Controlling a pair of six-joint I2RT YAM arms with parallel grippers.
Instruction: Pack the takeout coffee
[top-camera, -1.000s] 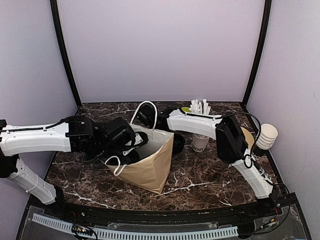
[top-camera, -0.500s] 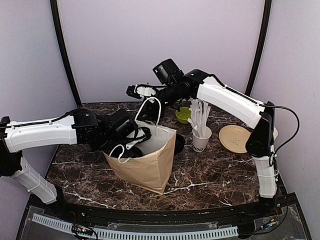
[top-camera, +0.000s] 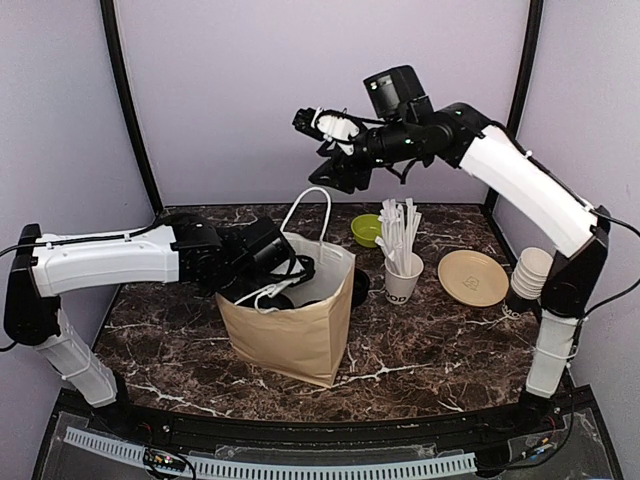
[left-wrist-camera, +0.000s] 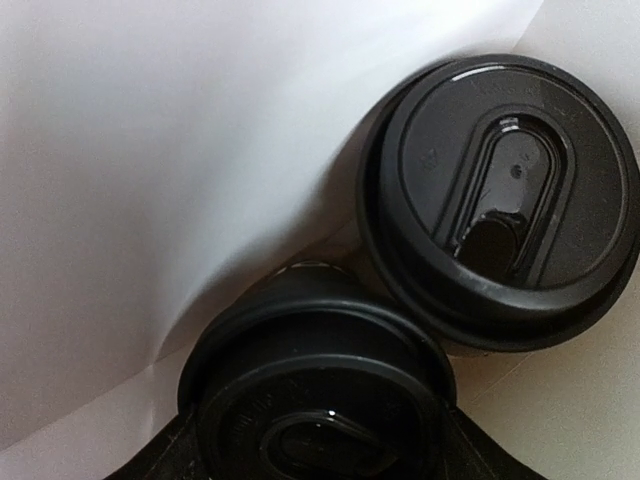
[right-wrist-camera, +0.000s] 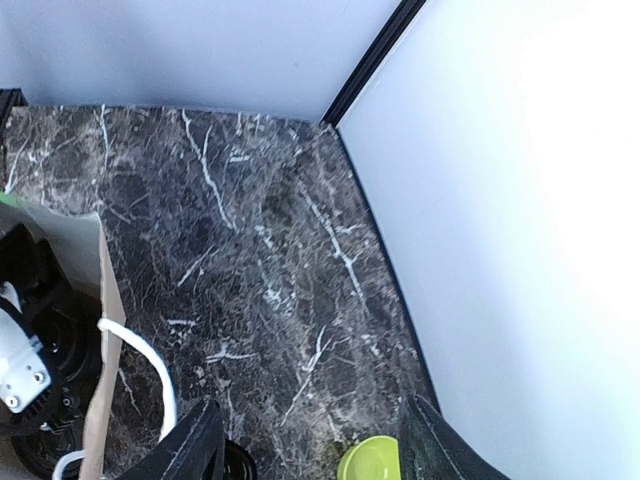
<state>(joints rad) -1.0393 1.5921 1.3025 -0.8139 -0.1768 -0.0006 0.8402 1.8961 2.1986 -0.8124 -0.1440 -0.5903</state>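
Tilt must be avoided as the black lidded paper cup (left-wrist-camera: 315, 400), clasped by the left gripper (left-wrist-camera: 315, 464), is seated inside the brown paper bag (top-camera: 290, 335).

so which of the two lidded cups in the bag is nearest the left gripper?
The lower cup: it sits right at the left gripper, cut off by the frame's bottom edge. The upper-right cup, whole lid showing, is farther off.
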